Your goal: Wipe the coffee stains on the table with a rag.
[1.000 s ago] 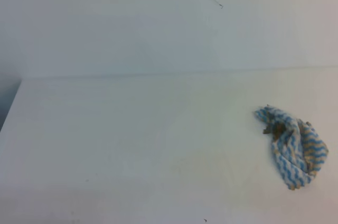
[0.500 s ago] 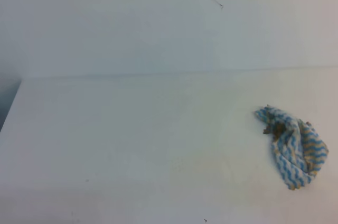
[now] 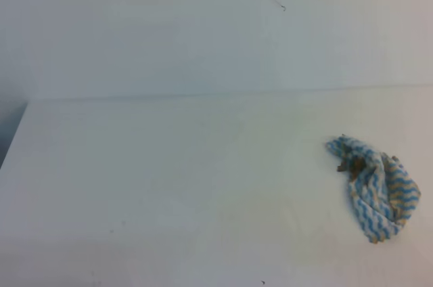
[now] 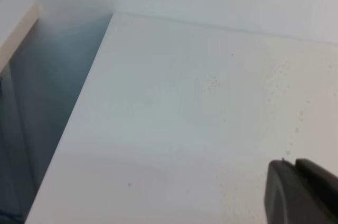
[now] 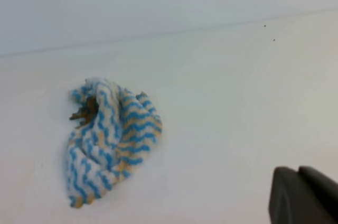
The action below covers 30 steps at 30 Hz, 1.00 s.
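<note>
The rag, blue-and-white zigzag cloth with tan-brown staining, lies crumpled on the white table at the right. It also lies left of centre in the right wrist view. The coffee stains are out of view. Only the dark tip of my right gripper shows, at the bottom right, well apart from the rag. My left gripper shows as a dark tip over bare table, far from the rag. Neither gripper appears in the exterior high view, and their jaws are too cropped to judge.
The table's left edge drops into a dark gap beside a beige ledge. A plain white wall rises behind the table's far edge, with a small dark mark on it. Tiny dark specks dot the surface.
</note>
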Available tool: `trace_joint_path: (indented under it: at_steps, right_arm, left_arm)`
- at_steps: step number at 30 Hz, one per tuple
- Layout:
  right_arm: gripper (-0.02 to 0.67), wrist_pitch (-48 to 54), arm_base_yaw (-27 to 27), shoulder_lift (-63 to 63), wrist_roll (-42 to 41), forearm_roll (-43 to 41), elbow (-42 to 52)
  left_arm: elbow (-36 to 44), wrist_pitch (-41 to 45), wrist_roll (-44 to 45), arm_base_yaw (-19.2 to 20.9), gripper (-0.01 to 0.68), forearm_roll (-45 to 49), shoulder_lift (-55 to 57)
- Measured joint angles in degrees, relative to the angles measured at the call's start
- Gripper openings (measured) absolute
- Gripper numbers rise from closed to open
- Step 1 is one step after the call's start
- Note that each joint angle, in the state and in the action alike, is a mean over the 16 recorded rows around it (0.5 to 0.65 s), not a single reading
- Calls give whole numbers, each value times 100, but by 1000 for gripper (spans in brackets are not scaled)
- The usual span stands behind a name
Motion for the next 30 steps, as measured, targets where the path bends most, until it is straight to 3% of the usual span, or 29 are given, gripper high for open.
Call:
trace_joint_path:
  at_steps: [14,30]
  right_arm:
    - [-4,-37,175,0,0,558,0]
    - [-4,-91,92,0,0,179,0]
  left_arm:
    - [0,0,-6,0,-1,0,0]
    - [0,0,2,0,-1,0,0]
